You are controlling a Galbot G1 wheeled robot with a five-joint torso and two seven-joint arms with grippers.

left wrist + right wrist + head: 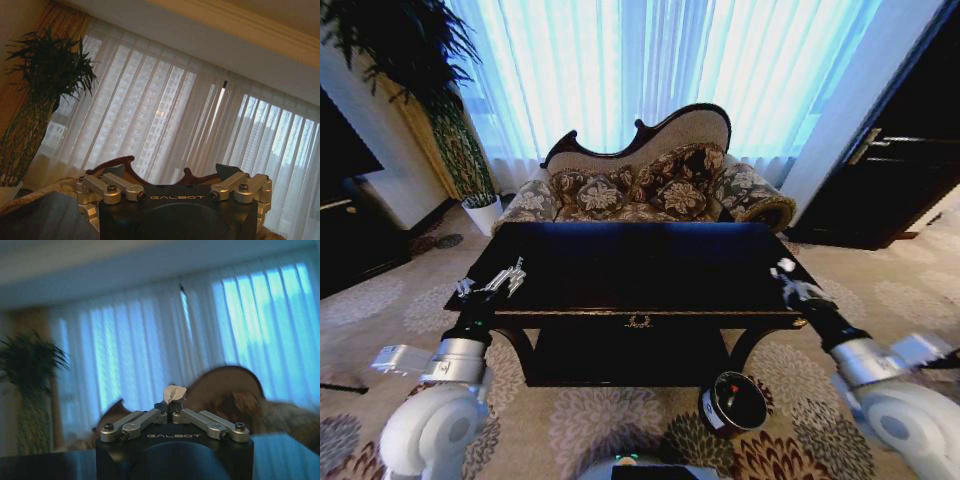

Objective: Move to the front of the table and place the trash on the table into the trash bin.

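Note:
The dark glossy table stands right in front of me, a gold ornament at its front centre. My right gripper hovers over the table's right front corner, shut on a small white paper wad of trash; in the right wrist view the wad sticks up pinched between the closed tips of that gripper. My left gripper hangs over the table's left front corner, fingers spread wide and empty. The dark round trash bin stands on the carpet below the table's front right.
A patterned sofa sits just behind the table before bright curtains. A tall plant in a white pot is at the back left. A dark cabinet and a dark door flank the room at left and right. Patterned carpet surrounds the table.

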